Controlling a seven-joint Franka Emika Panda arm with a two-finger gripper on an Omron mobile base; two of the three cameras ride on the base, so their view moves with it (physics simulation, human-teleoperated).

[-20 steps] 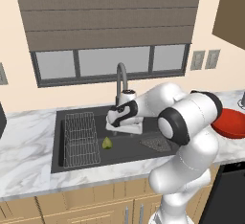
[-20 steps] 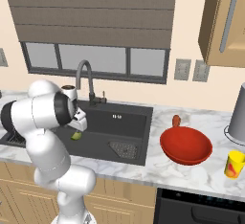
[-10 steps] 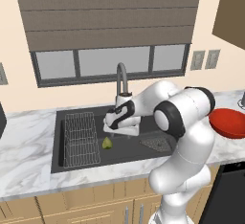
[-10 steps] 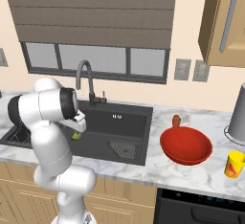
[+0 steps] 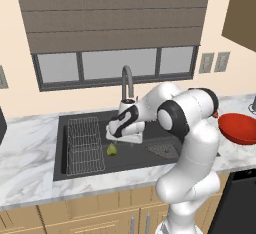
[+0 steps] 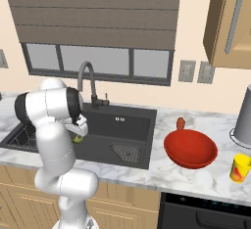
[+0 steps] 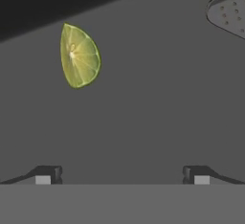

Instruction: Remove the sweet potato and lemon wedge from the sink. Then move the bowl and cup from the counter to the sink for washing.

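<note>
One lemon wedge [image 7: 80, 55] lies cut face up on the dark floor of the sink [image 5: 150, 163], just beside the wire rack [image 5: 85, 144] that fills the sink's left end. Above the wedge hangs the gripper [image 5: 116, 137], its jaws spread wide and holding nothing; in the hand view both fingertips [image 7: 46, 175] stand clear of the wedge, which lies ahead of them and off to one side, not between them. The drain grate [image 5: 162, 150] sits on the sink floor well to the right of the wedge, and its corner shows at the edge of the hand view. The faucet [image 5: 126, 81] arches up from the sink's back rim, behind the gripper.

On the counter [image 6: 196, 179] right of the sink rests the bowl [image 6: 190, 149], wide, red and upright. Touching or just behind its far rim is a small orange-red lump, possibly the sweet potato [image 6: 180, 123], though it is too small to tell surely. The cup [image 6: 240, 168] stands upright farther from the sink than the bowl, near the counter's front edge, apart from the bowl. A grey vessel [image 6: 243, 116] stands behind the cup, farther back from the sink's side of the counter.
</note>
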